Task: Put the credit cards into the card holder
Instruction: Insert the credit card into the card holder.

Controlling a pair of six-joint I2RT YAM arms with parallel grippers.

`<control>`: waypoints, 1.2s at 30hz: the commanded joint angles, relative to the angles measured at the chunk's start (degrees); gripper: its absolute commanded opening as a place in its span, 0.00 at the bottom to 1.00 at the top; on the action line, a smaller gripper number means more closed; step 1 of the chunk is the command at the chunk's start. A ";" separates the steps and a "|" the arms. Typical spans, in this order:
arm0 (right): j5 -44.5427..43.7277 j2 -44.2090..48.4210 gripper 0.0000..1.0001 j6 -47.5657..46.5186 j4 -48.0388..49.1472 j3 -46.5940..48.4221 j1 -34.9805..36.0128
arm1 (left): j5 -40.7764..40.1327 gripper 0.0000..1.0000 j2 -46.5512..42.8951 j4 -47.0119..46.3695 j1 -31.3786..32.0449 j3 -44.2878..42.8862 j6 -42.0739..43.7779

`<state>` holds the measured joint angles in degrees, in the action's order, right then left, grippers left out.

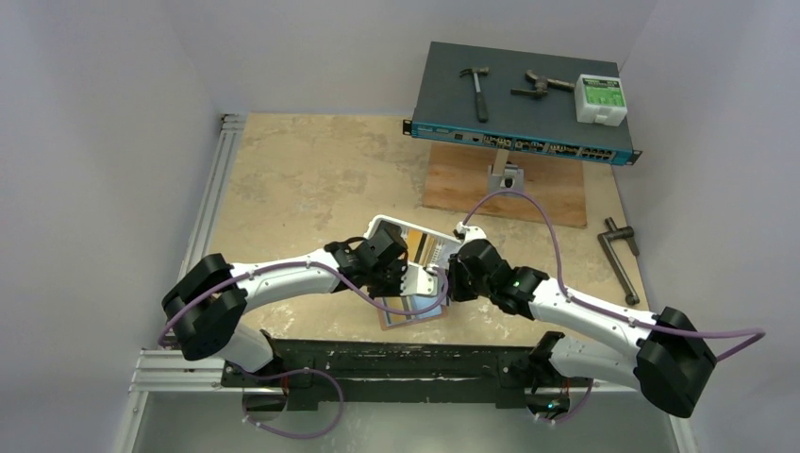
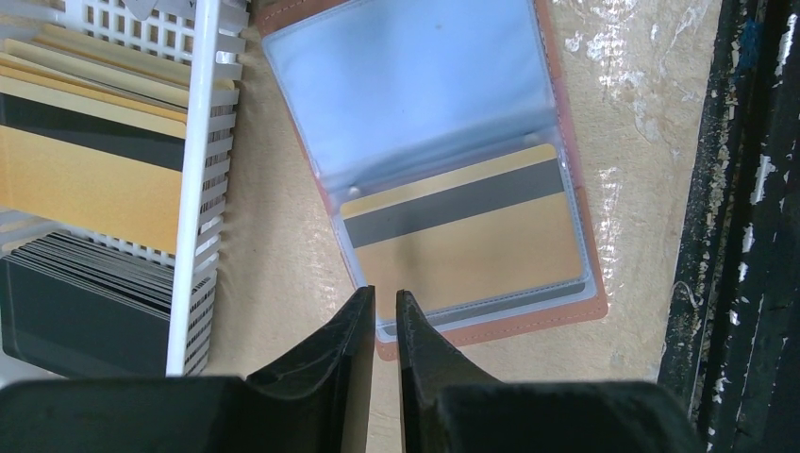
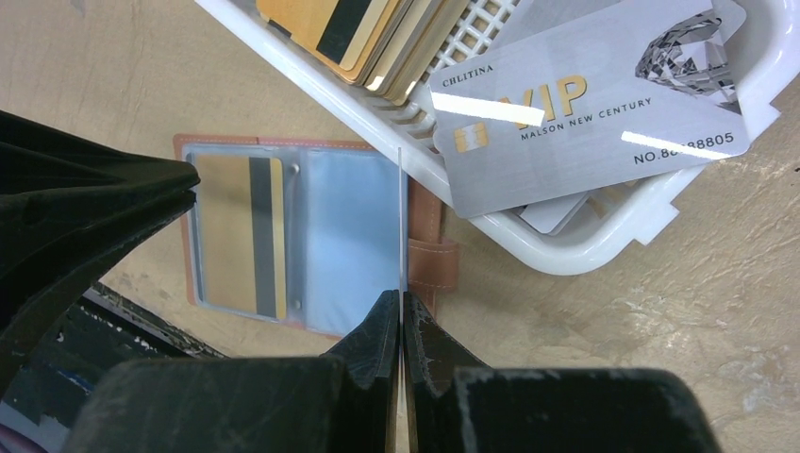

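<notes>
Beige tabletop (image 3: pixel 660 311), card holder (image 2: pixel 509 327) open with one orange-yellow card (image 2: pixel 472 250) sleeved, right gripper (image 3: pixel 403 307) pinched shut on a thin card (image 3: pixel 401 217), left gripper (image 2: pixel 385 302) narrowly parted, empty, credit cards (image 3: pixel 585 113) in white tray (image 3: pixel 566 255).

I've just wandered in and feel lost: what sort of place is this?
Probably a robotics test bench: a left arm and right arm bolted at a worn table, plain white walls, and unrelated props, a hammer on a network switch, a tray of cards.
</notes>
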<state>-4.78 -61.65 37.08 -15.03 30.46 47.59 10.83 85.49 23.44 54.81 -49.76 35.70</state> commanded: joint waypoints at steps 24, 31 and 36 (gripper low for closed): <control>-2.97 -0.95 0.00 2.05 2.26 -1.47 3.59 | -0.81 0.11 -1.72 -0.15 0.92 0.44 1.29; -1.86 -0.40 0.00 3.16 4.15 -2.73 3.89 | -1.45 0.11 -1.69 0.18 1.00 1.07 2.70; -0.56 -0.51 0.00 5.34 6.88 -4.84 3.90 | -2.60 0.11 -1.63 0.00 1.08 1.90 4.02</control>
<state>-6.04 -62.48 40.14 -10.85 27.64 51.11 9.19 85.47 23.73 55.35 -48.73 37.45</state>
